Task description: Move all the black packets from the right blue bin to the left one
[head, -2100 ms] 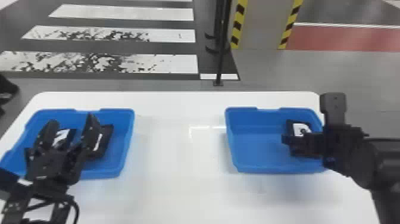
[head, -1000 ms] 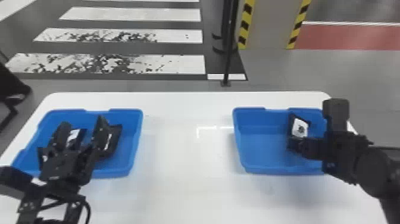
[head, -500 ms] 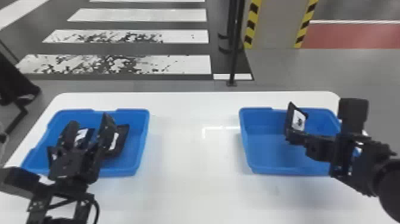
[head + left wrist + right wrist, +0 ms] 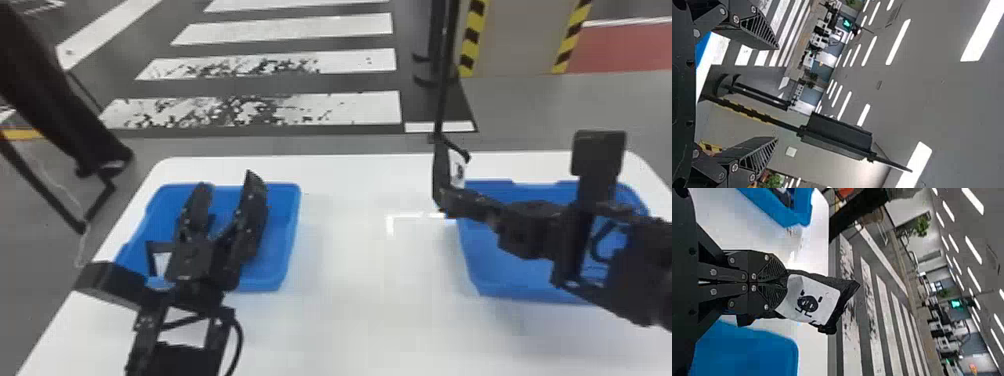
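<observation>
My right pincer (image 4: 444,198) pinched a black packet (image 4: 439,172) above the tabletop (image 4: 375,280), near the right blue bin (image 4: 500,275); my left pincer (image 4: 227,186) was spread near the left bin (image 4: 280,260).

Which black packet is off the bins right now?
The black packet clamped in the right gripper, held up; another packet lies in the left blue bin.

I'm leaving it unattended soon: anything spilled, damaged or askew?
Nothing stands out: the left blue bin and right blue bin sit flat on the white table, and the black packet held above it shows no tear.
</observation>
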Action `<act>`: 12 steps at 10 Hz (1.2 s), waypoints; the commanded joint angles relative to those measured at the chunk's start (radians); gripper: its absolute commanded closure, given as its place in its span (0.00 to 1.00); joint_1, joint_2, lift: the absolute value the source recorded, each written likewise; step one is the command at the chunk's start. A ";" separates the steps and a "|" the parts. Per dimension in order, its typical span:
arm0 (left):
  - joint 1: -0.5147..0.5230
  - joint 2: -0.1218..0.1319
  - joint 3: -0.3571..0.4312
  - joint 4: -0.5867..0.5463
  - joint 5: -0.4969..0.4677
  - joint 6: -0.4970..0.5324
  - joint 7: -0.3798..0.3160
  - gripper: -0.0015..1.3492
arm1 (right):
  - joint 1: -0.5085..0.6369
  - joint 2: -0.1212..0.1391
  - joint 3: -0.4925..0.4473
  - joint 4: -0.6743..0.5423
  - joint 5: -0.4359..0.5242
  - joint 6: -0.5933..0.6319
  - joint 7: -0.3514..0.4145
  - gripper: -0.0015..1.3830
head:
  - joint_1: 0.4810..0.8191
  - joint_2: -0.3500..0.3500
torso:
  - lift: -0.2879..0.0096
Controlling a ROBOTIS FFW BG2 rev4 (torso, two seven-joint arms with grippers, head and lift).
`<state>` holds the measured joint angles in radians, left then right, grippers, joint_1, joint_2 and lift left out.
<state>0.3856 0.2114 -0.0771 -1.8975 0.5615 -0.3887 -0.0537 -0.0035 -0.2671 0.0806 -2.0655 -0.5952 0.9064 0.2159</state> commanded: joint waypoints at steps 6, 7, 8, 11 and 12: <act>-0.008 0.026 -0.112 -0.043 -0.019 0.160 -0.015 0.19 | -0.139 -0.041 0.334 0.062 -0.145 -0.038 0.033 0.88 | 0.63 0.83 | 0.40; -0.008 0.028 -0.110 -0.043 -0.021 0.165 -0.015 0.19 | -0.144 -0.044 0.360 0.059 -0.157 -0.038 0.036 0.88 | 0.63 0.86 | 0.40; -0.008 0.028 -0.096 -0.043 -0.037 0.182 -0.015 0.19 | -0.144 -0.047 0.380 0.054 -0.173 -0.040 0.039 0.88 | 0.63 0.89 | 0.40; -0.008 0.025 -0.082 -0.043 -0.035 0.263 -0.043 0.19 | -0.159 -0.053 0.410 0.049 -0.186 -0.040 0.043 0.88 | 0.63 0.94 | 0.40; -0.008 0.023 -0.080 -0.043 -0.033 0.273 -0.044 0.21 | -0.159 -0.053 0.410 0.049 -0.185 -0.040 0.043 0.88 | 0.63 0.95 | 0.40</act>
<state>0.3780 0.2362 -0.1585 -1.9411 0.5273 -0.1220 -0.0990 -0.1610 -0.3207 0.4904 -2.0147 -0.7810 0.8663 0.2588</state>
